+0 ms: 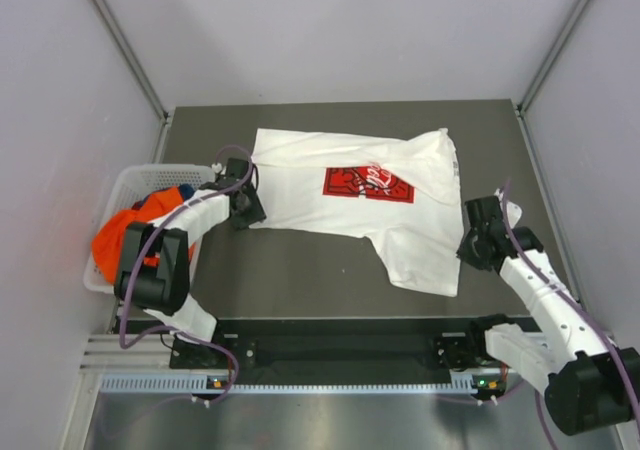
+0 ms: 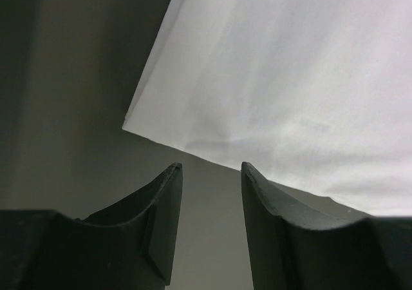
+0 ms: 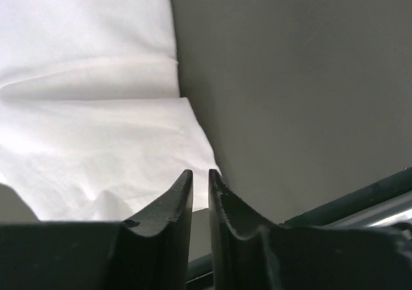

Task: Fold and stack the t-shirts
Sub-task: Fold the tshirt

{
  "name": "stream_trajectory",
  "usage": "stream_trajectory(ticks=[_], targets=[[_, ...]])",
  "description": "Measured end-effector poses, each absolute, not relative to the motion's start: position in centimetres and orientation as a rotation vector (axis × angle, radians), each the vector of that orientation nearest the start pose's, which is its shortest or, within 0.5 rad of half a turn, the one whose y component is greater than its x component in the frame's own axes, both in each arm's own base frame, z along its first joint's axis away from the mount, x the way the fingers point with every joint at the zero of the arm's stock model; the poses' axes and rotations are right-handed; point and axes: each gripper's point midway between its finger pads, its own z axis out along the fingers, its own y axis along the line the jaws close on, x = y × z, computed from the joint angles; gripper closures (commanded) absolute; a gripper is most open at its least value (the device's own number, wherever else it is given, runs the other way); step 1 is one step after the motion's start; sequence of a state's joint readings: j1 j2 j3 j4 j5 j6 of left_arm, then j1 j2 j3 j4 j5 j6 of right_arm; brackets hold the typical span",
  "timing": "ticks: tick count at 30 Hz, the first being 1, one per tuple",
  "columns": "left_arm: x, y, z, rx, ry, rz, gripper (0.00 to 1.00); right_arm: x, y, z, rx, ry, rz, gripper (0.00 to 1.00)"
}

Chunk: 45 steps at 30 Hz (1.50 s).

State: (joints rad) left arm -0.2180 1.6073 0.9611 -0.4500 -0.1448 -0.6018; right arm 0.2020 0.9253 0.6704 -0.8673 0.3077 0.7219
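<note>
1. Grey tabletop (image 1: pixel 300 280), pale walls on three sides. White t-shirt (image 1: pixel 330 210) lies spread on it, red print (image 1: pixel 368 183) face up, roughly central and reaching toward the right side. One part flares out toward the near right; some wrinkles and a doubled-over edge show in the right wrist view.
2. Handling, judged: thin, light, limp cloth. It will sag and drape as soon as it is lifted and drag across the table if pulled low. Not fragile. A single layer lying flat is hard to pinch, so a corner or hem edge is the better hold.
3. Suggested holds: the near-left corner and the near-right edge, one per arm, so the cloth stays taut between them.
4. Left gripper (image 1: pixel 247 208) sits at that near-left corner. Jaws stand apart and empty; in its wrist view the corner lies just ahead of the tips, not between them.
5. Right gripper (image 1: pixel 478 238) is just beside the shirt's right edge. Jaws barely parted, a thin slit only; no cloth seen inside it, though the hem lies right at the tips.
6. White lattice basket (image 1: pixel 125 185) at far left holds the orange t-shirt (image 1: pixel 115 240) and a dark blue one (image 1: pixel 160 200), both unfolded.
</note>
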Motion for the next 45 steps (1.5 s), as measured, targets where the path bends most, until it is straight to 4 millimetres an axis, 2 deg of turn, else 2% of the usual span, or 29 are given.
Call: stream_trajectory(ticks=[2,4,8,10,14,17,20,24,31,34,36,38,41,45], targets=[[33.9,-7.5,4.7,-0.543,2.586,-0.097,0.53,20.4,2.1,9.4,0.703,2.493,-0.058,0.94],[34.2,-7.8,5.7,-0.531,2.573,-0.119,0.53,21.6,3.4,10.9,0.627,2.487,-0.014,0.96],[35.3,-8.5,8.3,-0.485,2.523,-0.18,0.52,23.6,7.7,12.1,0.418,2.501,0.131,1.0],[35.7,-8.8,9.8,-0.46,2.49,-0.207,0.52,23.7,10.2,11.4,0.307,2.543,0.202,1.0],[36.4,-9.2,13.0,-0.418,2.422,-0.253,0.52,23.1,14.3,8.7,0.114,2.643,0.253,1.0],[36.8,-9.3,14.2,-0.399,2.39,-0.264,0.51,21.7,15.9,6.0,0.018,2.717,0.226,1.0],[36.8,-8.8,14.1,-0.407,2.39,-0.231,0.51,19.4,16.3,3.4,-0.032,2.784,0.172,1.0],[36.6,-8.2,13.3,-0.422,2.41,-0.185,0.51,16.2,16.3,1.4,-0.003,2.824,0.148,1.0],[36.0,-7.6,11.4,-0.438,2.452,-0.136,0.51,12.9,18.5,1.3,0.104,2.774,0.32,1.0],[35.9,-7.8,11.2,-0.435,2.454,-0.147,0.51,12.1,18.2,1.5,0.142,2.778,0.316,0.93],[36.1,-8.2,11.1,-0.424,2.449,-0.182,0.5,12.2,17.7,2.0,0.171,2.759,0.304,0.85],[36.2,-8.7,10.9,-0.413,2.444,-0.221,0.5,12.8,17.0,3.1,0.203,2.73,0.274,0.85],[36.5,-9.4,10.8,-0.4,2.446,-0.261,0.51,15.6,16.0,4.7,0.322,2.666,0.253,0.87],[36.7,-9.8,9.1,-0.403,2.496,-0.267,0.51,18.7,12.1,4.5,0.471,2.608,0.117,0.9]])
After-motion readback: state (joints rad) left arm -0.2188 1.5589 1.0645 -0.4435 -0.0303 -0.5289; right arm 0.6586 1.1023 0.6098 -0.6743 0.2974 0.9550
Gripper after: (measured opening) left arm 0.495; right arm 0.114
